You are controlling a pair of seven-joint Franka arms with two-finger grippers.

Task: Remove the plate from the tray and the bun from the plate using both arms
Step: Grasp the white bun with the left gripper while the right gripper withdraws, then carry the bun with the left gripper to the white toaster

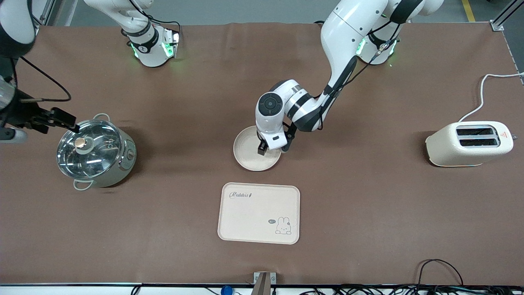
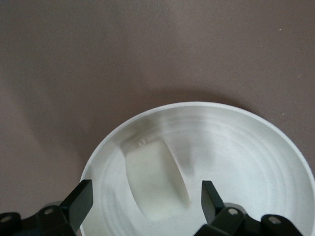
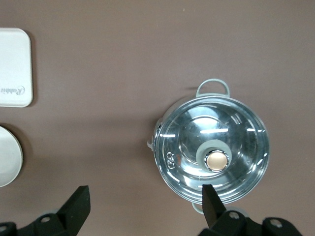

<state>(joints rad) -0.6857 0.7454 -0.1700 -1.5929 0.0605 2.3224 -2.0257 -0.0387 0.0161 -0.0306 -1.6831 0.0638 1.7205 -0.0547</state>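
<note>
The round cream plate [image 1: 247, 157] lies on the table's middle. The pale bun [image 2: 156, 179] lies on its side in the plate [image 2: 241, 147]. My left gripper [image 1: 264, 148] is just above the plate, open, with its fingers on either side of the bun and not touching it [image 2: 146, 189]. In the front view the gripper hides the bun. My right gripper [image 1: 65, 122] is open and empty [image 3: 145, 194], held high beside the pot [image 1: 95, 149] at the right arm's end of the table.
The steel pot has a glass lid with a knob [image 3: 217, 160]. The cream rabbit tray [image 1: 259, 213] lies nearer to the front camera than the plate. A cream toaster [image 1: 468, 143] stands at the left arm's end, its cable running toward the table edge.
</note>
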